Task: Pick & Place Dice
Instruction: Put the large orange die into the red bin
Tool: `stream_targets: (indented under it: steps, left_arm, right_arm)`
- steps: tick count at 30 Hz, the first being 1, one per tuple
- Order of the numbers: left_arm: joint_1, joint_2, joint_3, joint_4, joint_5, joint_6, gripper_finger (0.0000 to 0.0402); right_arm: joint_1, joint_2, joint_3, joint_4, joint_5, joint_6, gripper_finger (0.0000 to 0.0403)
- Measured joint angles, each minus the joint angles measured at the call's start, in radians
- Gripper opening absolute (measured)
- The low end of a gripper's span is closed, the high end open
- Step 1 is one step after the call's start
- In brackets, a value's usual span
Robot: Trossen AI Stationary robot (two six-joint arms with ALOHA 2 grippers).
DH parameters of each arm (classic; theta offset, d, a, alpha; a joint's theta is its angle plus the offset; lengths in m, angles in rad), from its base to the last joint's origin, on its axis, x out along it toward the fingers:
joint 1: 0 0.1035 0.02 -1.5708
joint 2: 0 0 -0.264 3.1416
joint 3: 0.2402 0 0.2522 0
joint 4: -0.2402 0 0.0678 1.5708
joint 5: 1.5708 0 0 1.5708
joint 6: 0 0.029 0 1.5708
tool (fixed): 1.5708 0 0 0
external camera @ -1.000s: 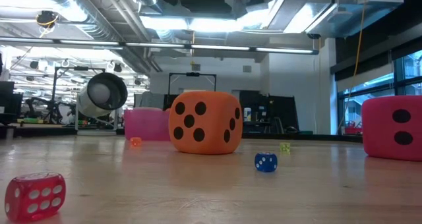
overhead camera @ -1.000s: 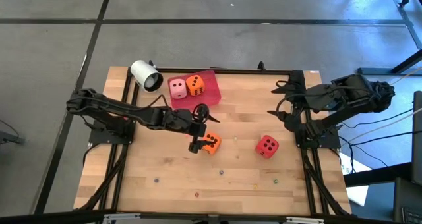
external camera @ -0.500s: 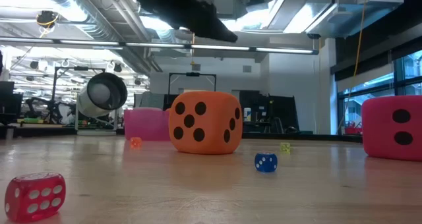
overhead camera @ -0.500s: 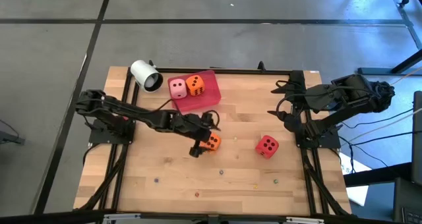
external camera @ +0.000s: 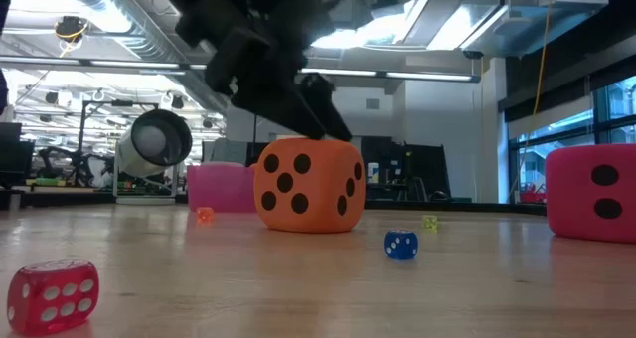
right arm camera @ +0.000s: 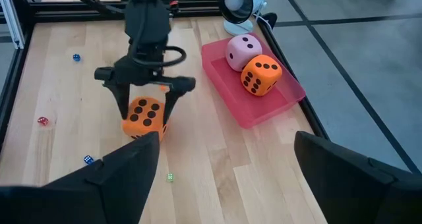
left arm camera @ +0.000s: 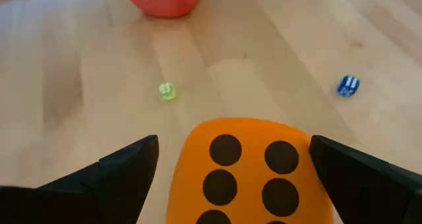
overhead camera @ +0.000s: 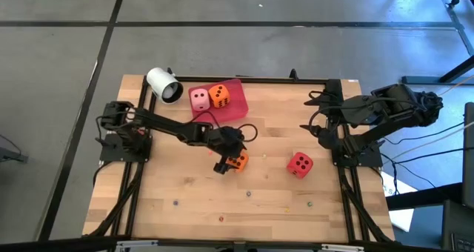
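Observation:
An orange die (overhead camera: 237,161) sits flat on the wooden table near its middle. My left gripper (left arm camera: 234,145) hangs over it, pointing down and open, with a finger (right arm camera: 122,105) on either side; I see no plain touch. In the low view its fingers (external camera: 320,109) reach just above the die's top (external camera: 308,141). A red die (overhead camera: 300,164) rests on the table to the right. A pale pink die (overhead camera: 199,98) and a second orange die (overhead camera: 218,95) lie in the red tray (overhead camera: 235,110). My right gripper (overhead camera: 312,113) waits open at the table's right edge.
A white cylinder (overhead camera: 164,84) lies at the table's far left corner beside the tray. Tiny coloured cubes dot the near part of the table, among them a blue one (external camera: 400,244) and a red one (external camera: 53,295). Black frame rails (overhead camera: 133,193) run along the table's sides.
My left arm has stretched toward the table's right, and its gripper has come down from above the picture in the low view to just over the orange die, fingers straddling it. The die has stayed where it was.

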State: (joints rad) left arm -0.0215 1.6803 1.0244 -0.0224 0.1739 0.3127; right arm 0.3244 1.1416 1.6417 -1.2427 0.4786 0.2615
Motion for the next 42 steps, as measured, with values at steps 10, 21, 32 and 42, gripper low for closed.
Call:
stream_targets:
  steps: [10,21,32,42]
  left_arm:
    - [0.023,-0.025,-0.001,-0.012,0.076,0.013,0.0393]
    - [0.023,-0.032,-0.001,-0.039,0.091,0.065,0.0393]
    - [0.023,0.003,0.000,-0.005,0.067,0.073,0.0393]
    - [-0.013,-0.030,-0.001,0.004,-0.063,-0.052,0.0393]
  right_arm:
    - [0.000,0.015,0.000,-0.001,0.003,-0.004,0.0350]
    - [0.000,0.038,0.000,-0.001,0.000,-0.011,0.0350]
    - [0.000,0.044,0.000,-0.001,0.000,-0.010,0.0350]
    - [0.000,0.044,0.000,-0.001,0.000,-0.013,0.0350]
